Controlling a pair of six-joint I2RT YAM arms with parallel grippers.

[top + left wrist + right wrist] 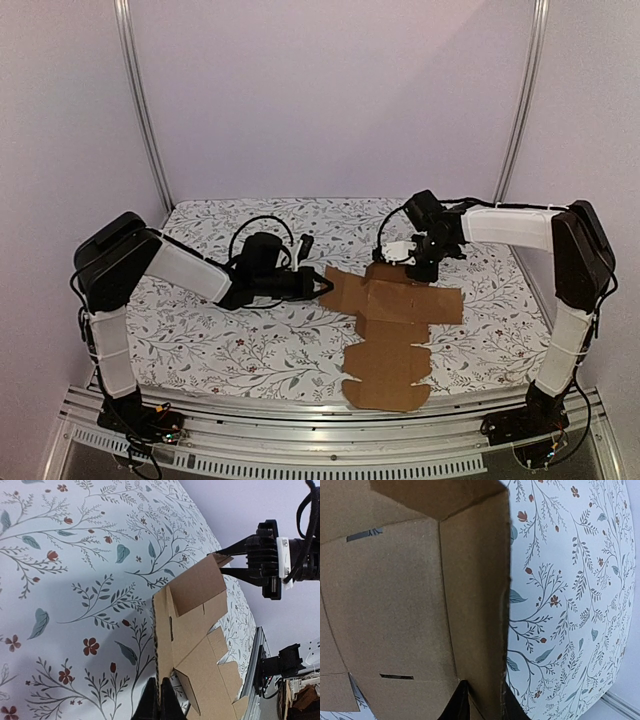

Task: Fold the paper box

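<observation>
The paper box (395, 330) is a flat brown die-cut cardboard sheet with flaps and slits, lying on the floral cloth right of centre. My left gripper (322, 285) is shut on the sheet's left edge; in the left wrist view its fingertips (150, 702) pinch that edge of the sheet (195, 625), which is lifted slightly. My right gripper (405, 262) is part open around the far flap, which stands raised. In the right wrist view the flap (475, 605) sits between the gripper's (482, 707) two fingers. The right gripper also shows in the left wrist view (227, 565).
The table is covered by a white cloth with a floral print (250, 340). A metal rail (300, 415) runs along the near edge, with the sheet's near flap reaching it. Upright frame posts (140, 100) and white walls close the back and sides.
</observation>
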